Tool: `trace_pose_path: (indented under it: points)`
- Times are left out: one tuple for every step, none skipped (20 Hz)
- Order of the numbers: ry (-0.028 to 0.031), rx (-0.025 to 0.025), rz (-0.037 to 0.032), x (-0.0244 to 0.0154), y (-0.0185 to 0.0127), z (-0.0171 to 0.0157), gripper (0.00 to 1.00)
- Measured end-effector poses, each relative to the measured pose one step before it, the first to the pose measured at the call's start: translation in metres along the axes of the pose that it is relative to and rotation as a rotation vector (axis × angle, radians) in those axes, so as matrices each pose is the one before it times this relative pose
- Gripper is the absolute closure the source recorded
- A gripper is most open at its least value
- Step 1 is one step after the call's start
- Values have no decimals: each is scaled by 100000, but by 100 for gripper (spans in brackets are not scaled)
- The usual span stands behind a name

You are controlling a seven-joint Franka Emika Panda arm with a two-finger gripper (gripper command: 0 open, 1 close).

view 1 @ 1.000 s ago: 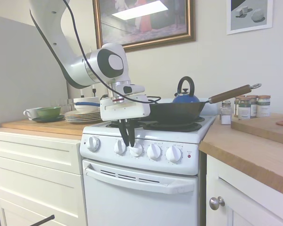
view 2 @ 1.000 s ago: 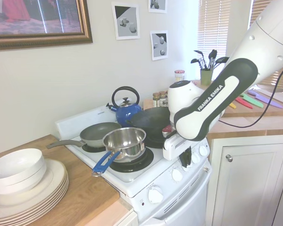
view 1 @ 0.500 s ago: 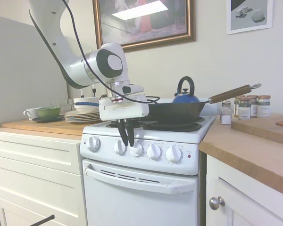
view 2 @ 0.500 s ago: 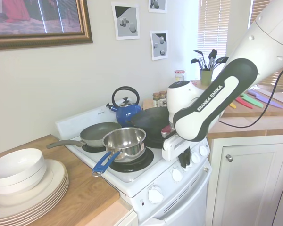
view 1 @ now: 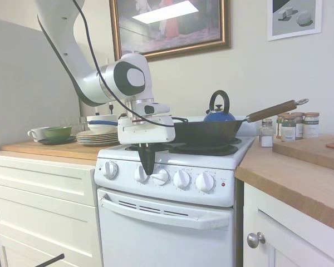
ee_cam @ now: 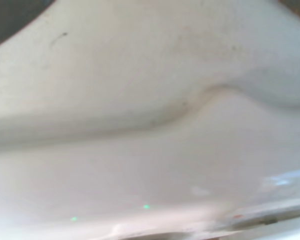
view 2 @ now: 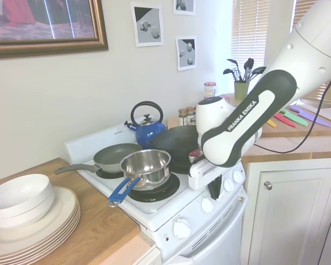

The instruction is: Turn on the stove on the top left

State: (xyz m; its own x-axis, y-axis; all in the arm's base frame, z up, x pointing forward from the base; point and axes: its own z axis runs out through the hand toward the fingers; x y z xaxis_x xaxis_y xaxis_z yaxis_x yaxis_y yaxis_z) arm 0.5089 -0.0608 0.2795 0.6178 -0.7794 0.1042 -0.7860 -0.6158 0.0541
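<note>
Five round white knobs [view 1: 160, 177] run in a row across the front panel of the stove [view 1: 167, 222], a narrow white range set between white drawer cabinets [view 1: 42, 206] and a wood-topped counter [view 1: 300, 178], with one small red light [view 1: 223, 184] at the right end of the panel and one long oven-door handle [view 1: 164, 211] below. One gripper [view 1: 149, 169] hangs in front of that panel, its dark fingers drawn together into what reads as a single point aimed down between the second and third knobs from the left; whether they pinch a knob or merely touch the panel cannot be told. From close by, the wrist view gives only blurred white enamel. On the cooktop stand four vessels: one steel saucepan [view 2: 146, 165] with a blue handle at the front, one grey frying pan [view 2: 113, 156] behind it, one black wok [view 1: 209, 132] with a wooden handle, and one blue kettle [view 1: 219, 111] at the back. Left of the stove, the wooden worktop [view 1: 50, 149] carries one stack of plates [view 2: 36, 223] topped by two nested white bowls [view 2: 19, 199], plus one green bowl [view 1: 57, 132] and one cup [view 1: 36, 133]. Right of it, several spice jars [view 1: 295, 125] line the wall. Farther off hang one gilt-framed painting [view 1: 170, 25] and three small prints [view 2: 144, 23], and one green pot of utensils [view 2: 241, 83] stands by a blinded window [view 2: 254, 33].
</note>
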Motion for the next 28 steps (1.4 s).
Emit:
trace_pose_path:
  points:
    - [-475,30,573,71,78,265,100]
    - [-498,-19,422,30,45,298,100]
    - [-253,-146,243,73,78,338,100]
    - [-194,-269,255,94,105,344,100]
    - [-378,-532,275,89,160,339,100]
    - [-223,-392,413,178,219,253,100]
    - [-129,-287,429,203,225,186,100]
    - [-82,-180,250,118,134,123,100]
    - [75,-22,-82,6,1,10,100]
    - [119,-93,-121,14,14,2,100]
    - [163,-113,-168,-8,-9,2,100]
    - [102,-64,-113,-22,-22,-1,100]
    - [31,14,-38,-10,-3,5,100]
    - [48,28,-56,-10,-5,3,100]
    - [102,119,-198,-69,-43,-22,100]
    - [190,266,-346,-79,-33,-84,100]
    - [290,409,-357,-45,2,-187,100]
    - [395,622,-675,-103,-8,-332,100]
    - [543,901,-762,-176,-69,-566,100]
    - [735,1118,-561,-147,-75,-721,100]
    - [676,1208,-451,-230,37,-815,100]
    - [469,1145,-393,-343,108,-777,100]
    - [380,1153,-284,-361,148,-767,100]
    - [214,1002,-64,-388,222,-711,100]
    - [91,921,11,-344,194,-657,100]
    - [84,712,-134,-354,177,-582,100]
    - [107,862,-31,-303,141,-550,100]
    - [-99,866,10,-283,140,-451,100]
